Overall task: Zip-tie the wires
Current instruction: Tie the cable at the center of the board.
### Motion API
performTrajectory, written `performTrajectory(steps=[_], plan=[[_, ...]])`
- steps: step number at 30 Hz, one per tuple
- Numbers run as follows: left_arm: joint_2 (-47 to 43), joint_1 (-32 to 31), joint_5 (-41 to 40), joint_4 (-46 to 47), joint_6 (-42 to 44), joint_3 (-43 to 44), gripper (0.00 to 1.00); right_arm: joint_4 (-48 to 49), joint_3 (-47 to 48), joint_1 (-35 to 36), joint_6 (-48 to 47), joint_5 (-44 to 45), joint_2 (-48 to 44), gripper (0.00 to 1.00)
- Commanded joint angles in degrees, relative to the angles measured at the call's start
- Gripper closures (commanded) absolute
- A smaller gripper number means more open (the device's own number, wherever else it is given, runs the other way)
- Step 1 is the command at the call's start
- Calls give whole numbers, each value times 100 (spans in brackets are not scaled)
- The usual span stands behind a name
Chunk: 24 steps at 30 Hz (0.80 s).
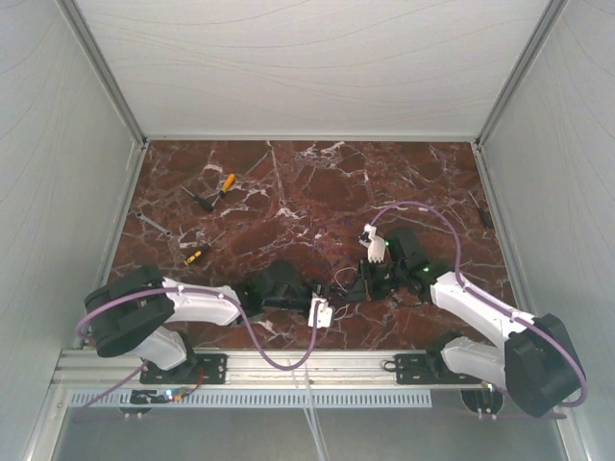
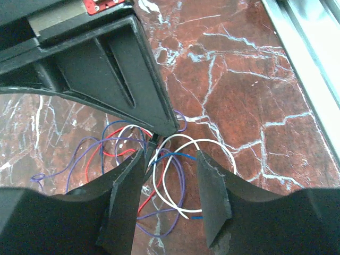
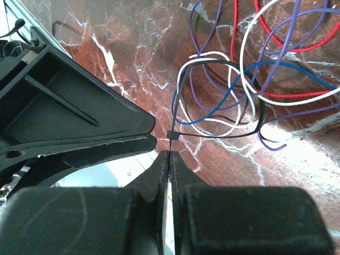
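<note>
The wires (image 2: pixel 158 178) are thin white, purple, red and blue strands in loose loops on the marble table. My left gripper (image 2: pixel 170 159) is open, with one finger on each side of the tangle. In the right wrist view a black zip tie (image 3: pixel 171 135) loops around part of the wires (image 3: pixel 239 90). My right gripper (image 3: pixel 169 154) is shut on the zip tie's tail just below its head. In the top view both grippers meet at the wires (image 1: pixel 343 279), the left gripper (image 1: pixel 327 286) from the left and the right gripper (image 1: pixel 361 282) from the right.
Two orange-handled tools (image 1: pixel 226 182) (image 1: pixel 197 254) and a metal wrench (image 1: pixel 154 226) lie at the far left. A dark tool (image 1: pixel 480 211) lies by the right wall. An aluminium rail (image 1: pixel 317 363) runs along the table's near edge.
</note>
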Motion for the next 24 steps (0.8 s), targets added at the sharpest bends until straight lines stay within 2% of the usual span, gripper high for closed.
performTrajectory(steps=[1, 4, 8, 18, 24], plan=[[55, -17, 309, -387, 244, 364, 57, 182, -53, 142, -176, 247, -118, 100], [210, -19, 236, -106, 262, 349, 63, 171, -49, 165, -184, 256, -127, 100], [315, -18, 115, 303, 258, 327, 63, 168, -44, 236, -183, 244, -124, 100], [517, -17, 41, 493, 379, 445, 64, 140, -27, 363, -195, 237, -129, 100], [564, -21, 63, 588, 445, 450, 71, 128, -27, 391, -186, 239, -115, 100]])
